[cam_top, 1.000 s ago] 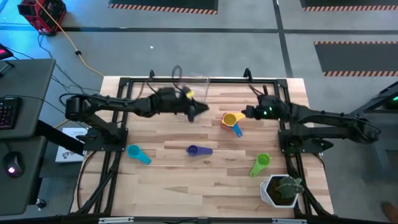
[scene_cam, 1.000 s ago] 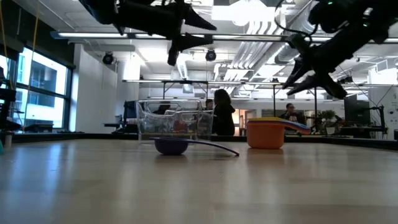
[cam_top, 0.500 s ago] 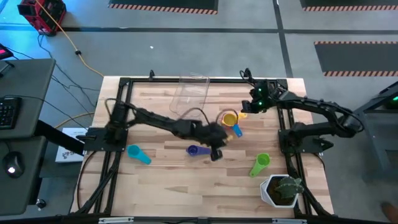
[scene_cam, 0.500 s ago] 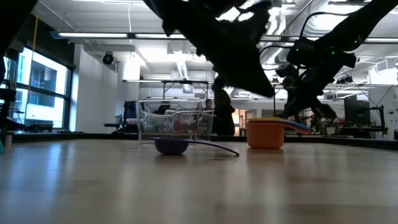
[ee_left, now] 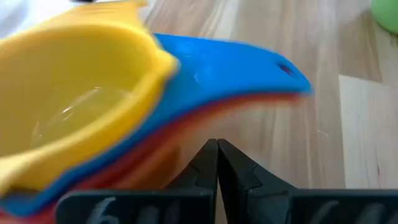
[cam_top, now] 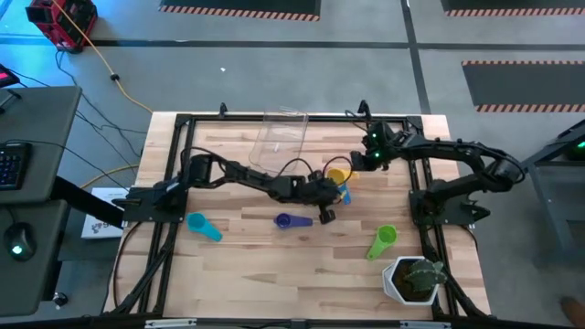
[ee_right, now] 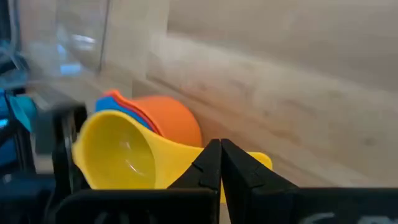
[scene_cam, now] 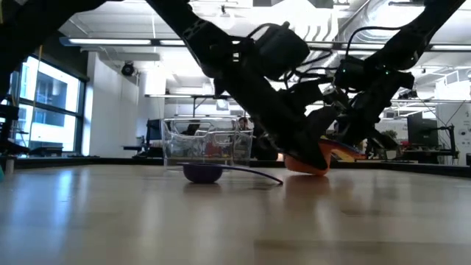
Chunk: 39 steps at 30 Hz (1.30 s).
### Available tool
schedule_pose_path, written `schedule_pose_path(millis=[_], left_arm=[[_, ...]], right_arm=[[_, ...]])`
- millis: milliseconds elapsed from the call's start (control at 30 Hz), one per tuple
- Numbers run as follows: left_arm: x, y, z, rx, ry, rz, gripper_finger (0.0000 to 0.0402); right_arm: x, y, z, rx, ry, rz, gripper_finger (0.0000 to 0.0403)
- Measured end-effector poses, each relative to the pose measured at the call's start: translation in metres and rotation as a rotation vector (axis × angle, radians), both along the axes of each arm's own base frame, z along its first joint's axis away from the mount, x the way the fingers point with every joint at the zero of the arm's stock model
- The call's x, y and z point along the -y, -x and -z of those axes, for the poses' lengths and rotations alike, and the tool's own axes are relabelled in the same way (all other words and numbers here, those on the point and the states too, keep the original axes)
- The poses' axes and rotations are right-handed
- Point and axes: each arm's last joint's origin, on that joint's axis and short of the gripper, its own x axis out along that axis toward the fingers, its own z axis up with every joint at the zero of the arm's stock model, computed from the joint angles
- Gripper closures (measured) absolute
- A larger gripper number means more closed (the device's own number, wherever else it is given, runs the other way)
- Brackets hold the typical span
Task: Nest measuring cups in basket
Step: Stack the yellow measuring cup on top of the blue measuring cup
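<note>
High view: potted plant (cam_top: 416, 279) near green cup (cam_top: 384, 239).

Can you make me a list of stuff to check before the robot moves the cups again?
1. Left gripper fingers shut, right by the yellow stack: ok.
2. Does the left gripper truly hold the yellow stack? Cannot tell; the stack is tilted off the table.
3. Right gripper fingers shut beside the stack: ok.
4. Basket standing upright at the far edge: ok.
5. Purple cup, teal cup and green cup nested in the basket: not ok, they lie loose on the table.
</note>
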Motion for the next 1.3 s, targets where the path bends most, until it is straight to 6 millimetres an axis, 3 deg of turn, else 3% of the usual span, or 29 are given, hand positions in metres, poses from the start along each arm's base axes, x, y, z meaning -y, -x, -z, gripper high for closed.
schedule_pose_path(millis=[433, 600, 933, 1100, 1300], left_arm=[[-0.009, 0.001, 0.000, -0.009, 0.013, -0.014, 0.0401], [-0.012, 0.000, -0.001, 0.006, 0.012, -0.020, 0.0401], [-0.019, 0.000, -0.002, 0.018, 0.012, -0.035, 0.0401], [-0.018, 0.000, -0.001, 0.018, 0.012, -0.034, 0.0401], [-0.017, -0.001, -0.002, 0.022, 0.013, -0.031, 0.0401]], right_arm=[[-0.007, 0.000, -0.011, 0.059, -0.033, -0.026, 0.0403], [-0.017, 0.003, -0.011, 0.011, -0.071, -0.049, 0.0403], [-0.041, -0.013, -0.017, 0.031, -0.076, -0.113, 0.0403], [-0.033, 0.001, -0.031, 0.026, 0.038, 0.011, 0.0403], [-0.013, 0.008, -0.024, -0.064, 0.120, 0.187, 0.0403]])
